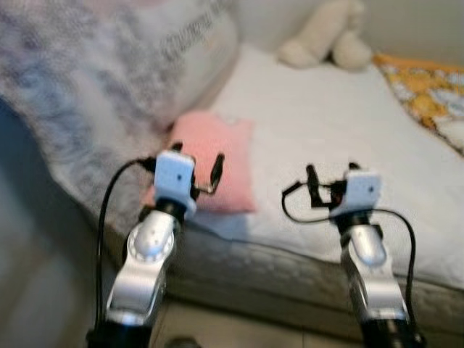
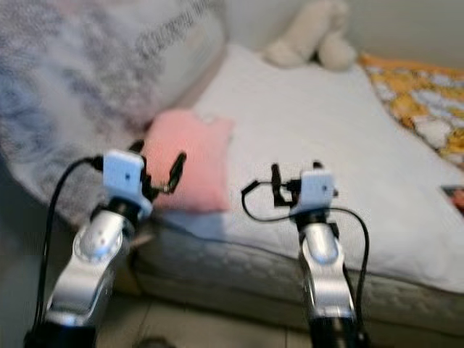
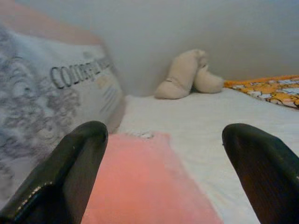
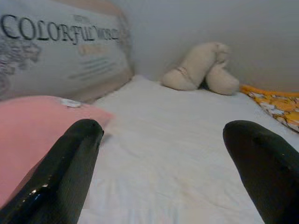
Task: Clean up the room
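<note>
Bed (image 1: 341, 123) with white quilted sheet, seen from its near edge; the mattress side (image 1: 290, 272) runs across below both grippers, with floor (image 1: 43, 290) beneath and to the left.

Left gripper (image 1: 196, 168): jaws apart, holding nothing, poised over the near-left corner of the mattress. Directly between and just beyond its fingers (image 3: 70, 172) lies a pink pillow (image 1: 217, 163), soft and fuzzy, roughly rectangular, flat on the sheet with a small white tag (image 3: 140, 135) at its far edge. To the left of these jaws a large grey-and-white printed cushion (image 1: 87, 80) leans up, its lettering reading "COLORFUL" in the right wrist view; it borders the pink pillow.

Right gripper (image 1: 330, 177): jaws apart, empty, above the near edge of the mattress. Ahead of its fingers (image 4: 65, 168) the sheet is bare and smooth, open room extending to the far wall (image 3: 187, 28). The pink pillow lies to the left of these jaws.

Far beyond both grippers, against the wall, rests a cream plush toy (image 1: 326, 36), rounded and lumpy. To the right of the right jaws, at the bed's right side, lies an orange-and-white patterned blanket (image 1: 428, 90).
</note>
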You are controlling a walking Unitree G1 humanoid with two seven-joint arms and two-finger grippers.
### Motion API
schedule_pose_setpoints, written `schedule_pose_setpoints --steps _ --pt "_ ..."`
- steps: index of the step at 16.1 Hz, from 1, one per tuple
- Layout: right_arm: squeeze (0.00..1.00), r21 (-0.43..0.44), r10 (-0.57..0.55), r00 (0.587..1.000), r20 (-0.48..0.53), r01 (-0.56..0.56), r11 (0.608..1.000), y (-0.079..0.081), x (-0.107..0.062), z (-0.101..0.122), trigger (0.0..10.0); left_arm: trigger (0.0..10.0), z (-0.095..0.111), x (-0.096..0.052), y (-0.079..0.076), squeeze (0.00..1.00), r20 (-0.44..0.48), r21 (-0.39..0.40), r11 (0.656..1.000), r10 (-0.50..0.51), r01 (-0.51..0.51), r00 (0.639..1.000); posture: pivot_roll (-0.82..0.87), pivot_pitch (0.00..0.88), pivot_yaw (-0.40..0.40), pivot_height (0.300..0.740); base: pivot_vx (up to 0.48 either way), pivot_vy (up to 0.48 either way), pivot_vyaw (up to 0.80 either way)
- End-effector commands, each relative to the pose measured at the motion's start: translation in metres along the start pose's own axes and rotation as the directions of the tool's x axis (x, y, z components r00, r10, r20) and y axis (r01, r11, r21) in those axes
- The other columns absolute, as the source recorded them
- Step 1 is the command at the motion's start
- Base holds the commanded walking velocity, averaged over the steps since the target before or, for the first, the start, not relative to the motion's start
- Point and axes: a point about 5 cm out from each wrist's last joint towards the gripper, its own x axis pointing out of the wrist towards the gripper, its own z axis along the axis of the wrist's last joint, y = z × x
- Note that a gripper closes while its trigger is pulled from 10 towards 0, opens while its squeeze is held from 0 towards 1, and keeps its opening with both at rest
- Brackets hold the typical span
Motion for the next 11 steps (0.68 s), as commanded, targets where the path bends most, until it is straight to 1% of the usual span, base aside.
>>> schedule_pose_setpoints --steps 1,4,6,8,10,11 --pt "0.0 -0.001 0.019 1.0 0.007 -0.019 1.0 0.008 0.004 0.001 10.0 10.0 -0.005 0.001 0.004 0.0 -0.021 0.014 1.0 0.005 -0.004 1.0 0.1 0.0 -0.03 0.74 0.315 -0.356 -0.52" --pt "0.0 0.004 0.02 1.0 0.014 -0.02 1.0 0.009 0.007 0.002 10.0 10.0 -0.01 0.004 0.003 0.0 -0.036 0.007 1.0 0.007 -0.007 0.999 0.09 0.0 -0.024 0.74 0.356 -0.315 0.0" --pt "0.0 0.003 0.019 1.0 0.017 -0.019 1.0 0.01 0.01 0.003 10.0 10.0 -0.014 0.006 0.006 0.0 -0.059 -0.018 0.999 0.032 -0.033 0.998 0.09 0.0 -0.023 0.74 0.444 0.0 0.0" --pt "0.0 0.007 0.012 1.0 0.004 -0.012 1.0 0.009 0.012 0.0 10.0 10.0 -0.016 0.007 0.008 0.0 -0.065 -0.025 0.999 0.042 -0.043 0.997 0.09 0.0 -0.021 0.74 0.454 0.0 -0.53" --pt "0.0 0.009 0.015 1.0 0.003 -0.015 1.0 0.008 0.012 -0.001 10.0 10.0 -0.018 0.005 0.006 0.0 -0.072 -0.031 0.998 0.049 -0.051 0.996 0.09 0.0 -0.021 0.74 0.465 0.0 0.0" --pt "0.0 0.039 0.006 1.0 -0.002 -0.006 0.999 0.007 0.012 -0.003 10.0 10.0 -0.024 0.002 0.009 0.0 -0.101 -0.061 0.993 0.097 -0.103 0.99 0.09 0.0 -0.023 0.74 0.48 0.0 0.0"
